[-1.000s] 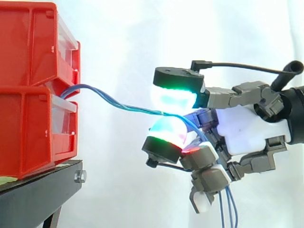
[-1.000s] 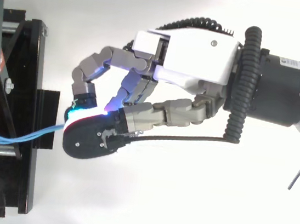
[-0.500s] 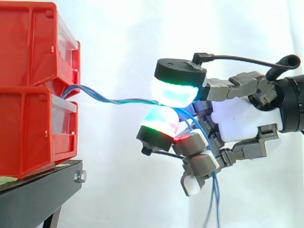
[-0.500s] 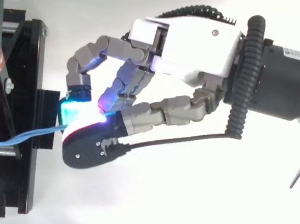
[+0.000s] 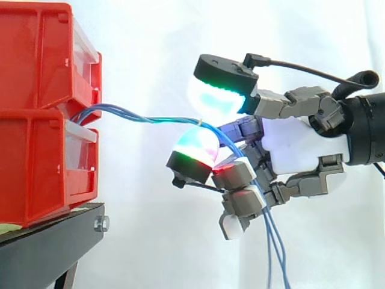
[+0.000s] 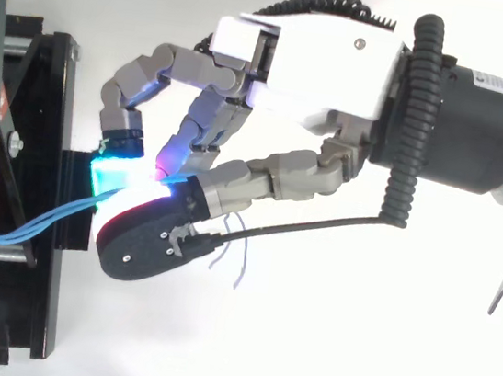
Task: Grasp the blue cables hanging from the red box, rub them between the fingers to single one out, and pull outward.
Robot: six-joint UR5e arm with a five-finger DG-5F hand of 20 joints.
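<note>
Here the hand (image 5: 301, 150) is clenched on the blue cables (image 5: 144, 118), out to the right of the red box (image 5: 36, 150) and well apart from it. Its fingers are curled, and the cables pass over the top of the lower pad (image 5: 195, 144), which glows green and red, then run down through the curled fingers in front of the palm. The upper pad (image 5: 216, 99), glowing green and cyan, sits just above the cables; whether it presses on them I cannot tell. From above, the hand (image 6: 315, 57) points toward the red box, with a cyan fingertip beside the black-backed pad where the cables enter.

The cables leave the red box at the seam between its upper and lower bins, on the side facing the hand, and stretch almost level across the gap. Beyond the hand, their loose ends hang down on the side away from the red box.

The red box sits on a black stand (image 5: 42, 247), before a white curtain (image 5: 150, 36).
</note>
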